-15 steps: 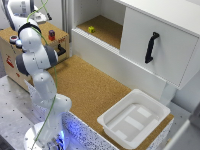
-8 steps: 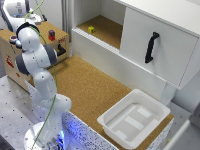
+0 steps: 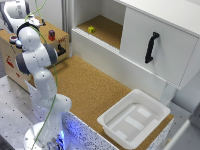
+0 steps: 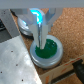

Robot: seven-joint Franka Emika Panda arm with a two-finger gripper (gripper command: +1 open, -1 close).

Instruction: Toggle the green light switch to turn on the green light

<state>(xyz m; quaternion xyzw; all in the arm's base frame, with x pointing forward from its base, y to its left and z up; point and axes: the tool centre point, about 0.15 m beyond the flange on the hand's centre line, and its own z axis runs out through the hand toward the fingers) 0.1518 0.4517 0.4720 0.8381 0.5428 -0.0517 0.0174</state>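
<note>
In the wrist view a round green switch (image 4: 48, 51) sits in a grey ring on the wooden box. My gripper (image 4: 40, 40) is shut and empty, with its fingertips together right at the green switch's edge. I cannot tell whether they touch it or whether the green light is lit. In the exterior view my arm (image 3: 35, 55) bends over the wooden box (image 3: 10, 57) at the exterior view's left. The gripper and the green switch are hidden there behind the arm.
A blue-lit round button (image 4: 34, 14) sits beside the green one. A red button (image 3: 51, 35) stands on the box. A white tray (image 3: 106, 122) lies on the cork table (image 3: 95, 90). A white cabinet has a black handle (image 3: 151, 47) and a small yellow block (image 3: 91, 29) on its shelf.
</note>
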